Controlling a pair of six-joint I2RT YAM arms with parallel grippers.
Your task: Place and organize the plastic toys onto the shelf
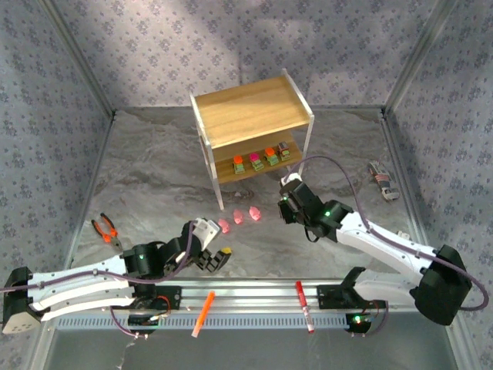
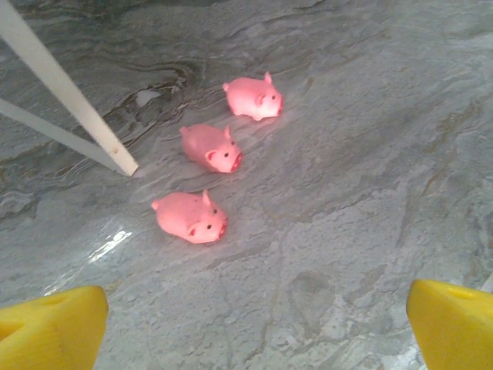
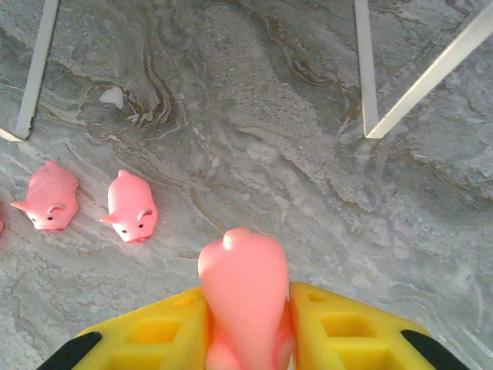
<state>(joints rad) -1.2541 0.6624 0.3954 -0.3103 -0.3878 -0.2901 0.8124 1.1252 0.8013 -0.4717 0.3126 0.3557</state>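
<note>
Right gripper (image 3: 246, 327) clamps pink pig (image 3: 243, 281); left gripper (image 2: 253, 327) spread wide

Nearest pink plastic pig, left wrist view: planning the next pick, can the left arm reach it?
Probably yes: the open left tool faces the pink plastic pig across bare grey marbled table; the white metal shelf leg stands aside.

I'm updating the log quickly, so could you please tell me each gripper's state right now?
Left gripper: open, empty.
Right gripper: closed on a pink pig.
</note>
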